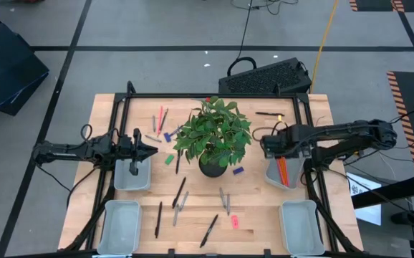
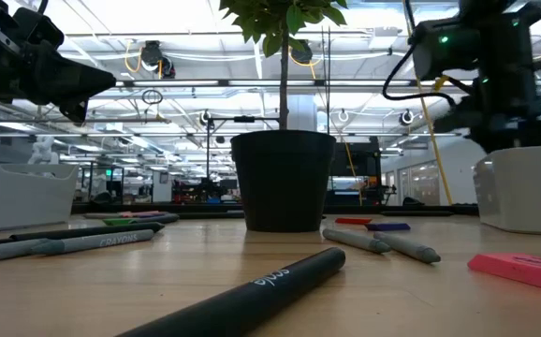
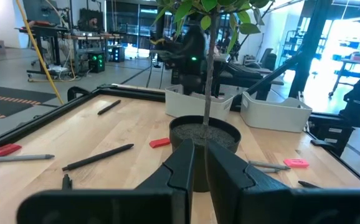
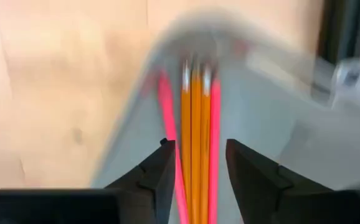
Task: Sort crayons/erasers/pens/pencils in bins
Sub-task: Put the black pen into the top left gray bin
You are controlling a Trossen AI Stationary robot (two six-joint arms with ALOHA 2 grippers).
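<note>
Partly sorted: thin orange and red pencils (image 4: 195, 130) lay in the right far pale grey-white plastic bin (image 1: 282, 174) beneath the open, empty right hand (image 4: 198, 168); slim black pens (image 1: 178, 192), erasers (image 1: 238, 170) remained loose on the wooden surface (image 1: 257, 215); left hand (image 3: 198, 168) closed, empty.

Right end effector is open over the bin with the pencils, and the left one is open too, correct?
Not quite. The left end effector is shut, as the left wrist view shows. The right end effector is open over the bin holding the pencils.
</note>
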